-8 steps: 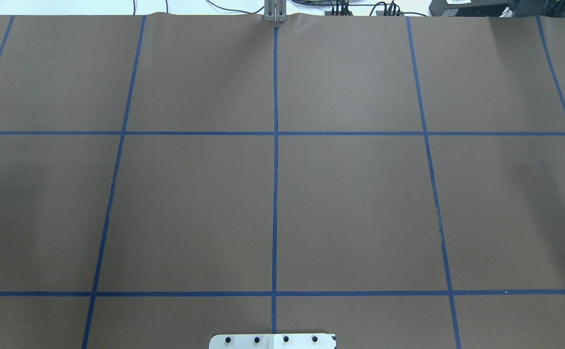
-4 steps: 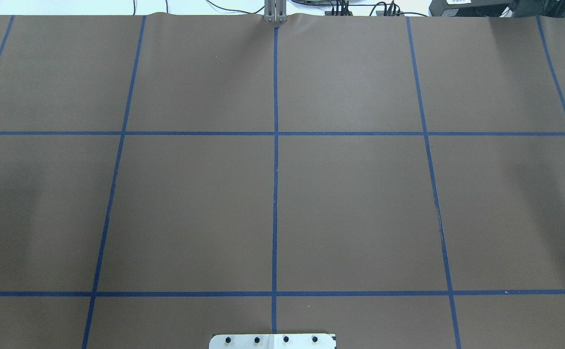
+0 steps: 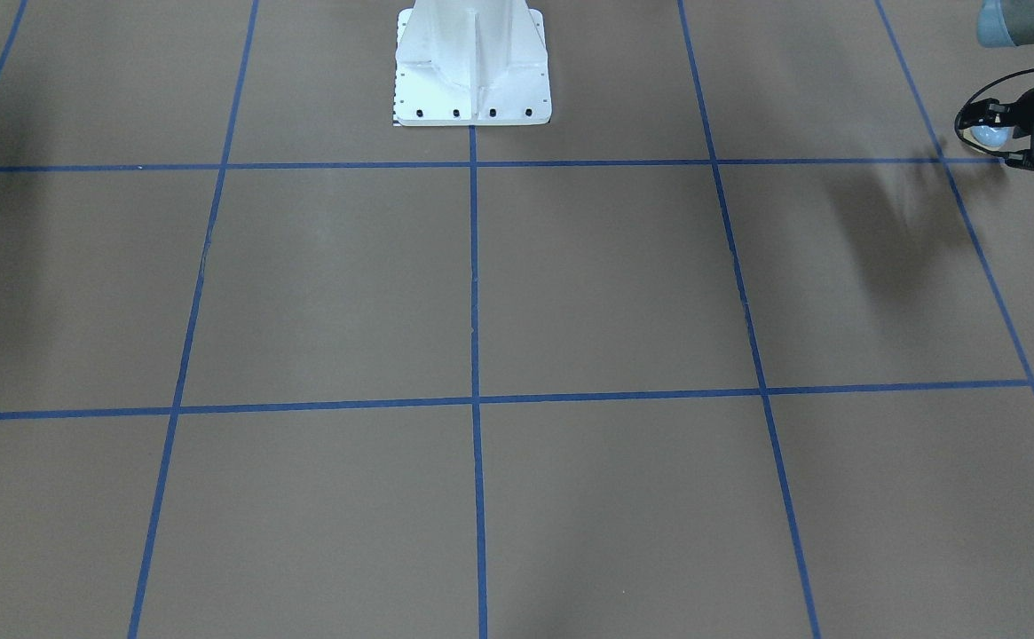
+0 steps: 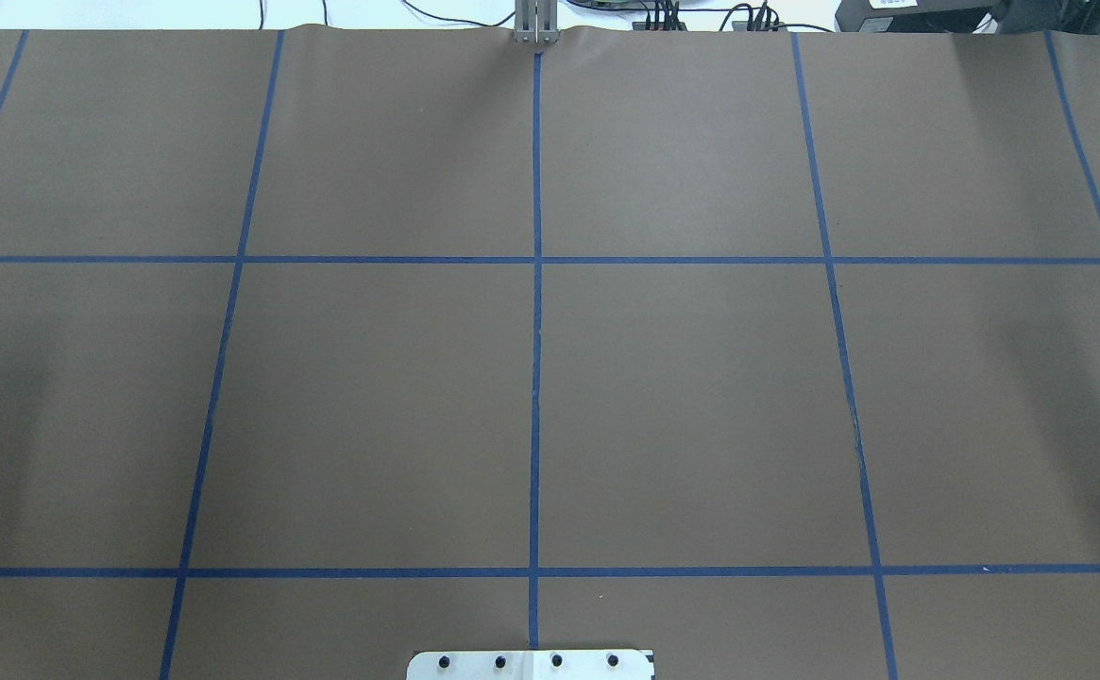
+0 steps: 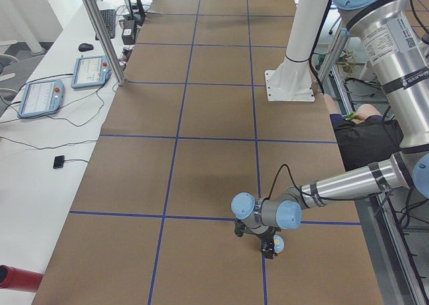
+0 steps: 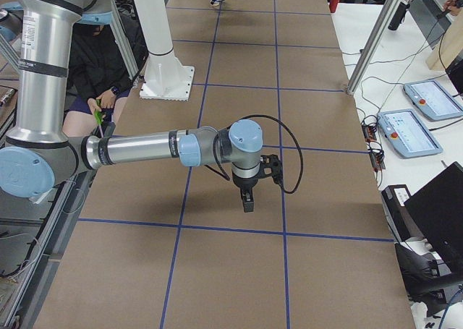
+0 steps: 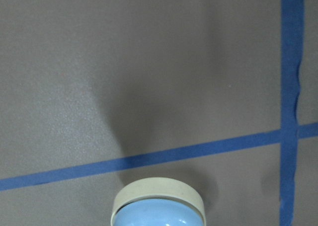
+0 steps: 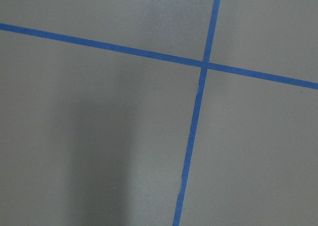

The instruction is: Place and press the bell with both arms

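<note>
The light-blue bell [image 3: 987, 135] with its cream rim sits between the fingers of my left gripper [image 3: 1000, 140], at the right edge of the front view, on the brown table. The left wrist view shows the bell [image 7: 158, 208] at the bottom, beside a blue tape line. From the left side the left gripper [image 5: 270, 245] hangs low near a tape crossing, with the bell on the table. My right gripper [image 6: 248, 201] shows only in the right side view, pointing down above the table; I cannot tell whether it is open or shut. Neither arm shows in the overhead view.
The white pedestal [image 3: 472, 80] stands at the robot's table edge. The brown table [image 4: 701, 397] carries a blue tape grid. A seated person [image 6: 94, 69] is beside the pedestal. Tablets [image 6: 419, 119] and cables lie on the white bench beyond the far edge.
No arm comes into the overhead view. The faint shadow at the left of the table has drawn slightly toward the left edge.
</note>
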Robot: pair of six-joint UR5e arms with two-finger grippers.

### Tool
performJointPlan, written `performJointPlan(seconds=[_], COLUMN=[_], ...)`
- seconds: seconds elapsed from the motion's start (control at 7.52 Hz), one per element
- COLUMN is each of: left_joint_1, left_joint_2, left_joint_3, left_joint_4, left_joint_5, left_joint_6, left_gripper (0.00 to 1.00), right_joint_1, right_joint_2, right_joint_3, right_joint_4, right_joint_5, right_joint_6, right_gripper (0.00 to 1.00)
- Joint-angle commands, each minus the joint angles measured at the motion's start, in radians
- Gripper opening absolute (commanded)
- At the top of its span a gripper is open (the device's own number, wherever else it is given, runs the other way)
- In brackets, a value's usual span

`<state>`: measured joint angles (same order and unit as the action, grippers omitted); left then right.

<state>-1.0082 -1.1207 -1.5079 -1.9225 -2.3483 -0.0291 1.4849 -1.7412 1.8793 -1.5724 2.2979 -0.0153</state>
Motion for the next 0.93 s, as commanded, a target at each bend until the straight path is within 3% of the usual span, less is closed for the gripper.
performJointPlan(seconds=[0.0,0.13,0.4,0.8], left_joint_1=[0.003,0.003,0.002,0.003], left_joint_2=[-0.008,-0.008,-0.011,-0.004], left_joint_3=[0.012,0.011,0.012,0.008], left_joint_4=[-0.018,-0.021,-0.035,-0.058], left_joint_5=[0.000,0.000,0.000,0.000], left_joint_6=[-0.003,-0.003,-0.003,0.000], left_gripper=[1.00,0.96,0.67,0.47], right_joint_1=[0.002,0.000,0.002,0.002], right_joint_2=[0.000,0.000,0.000,0.000], right_joint_3=[0.001,0.001,0.001,0.004], right_joint_4=[0.000,0.000,0.000,0.000], right_joint_5=[0.000,0.000,0.000,0.000], right_joint_6=[0.000,0.000,0.000,0.000], right_gripper=[1.00,1.00,1.00,1.00])
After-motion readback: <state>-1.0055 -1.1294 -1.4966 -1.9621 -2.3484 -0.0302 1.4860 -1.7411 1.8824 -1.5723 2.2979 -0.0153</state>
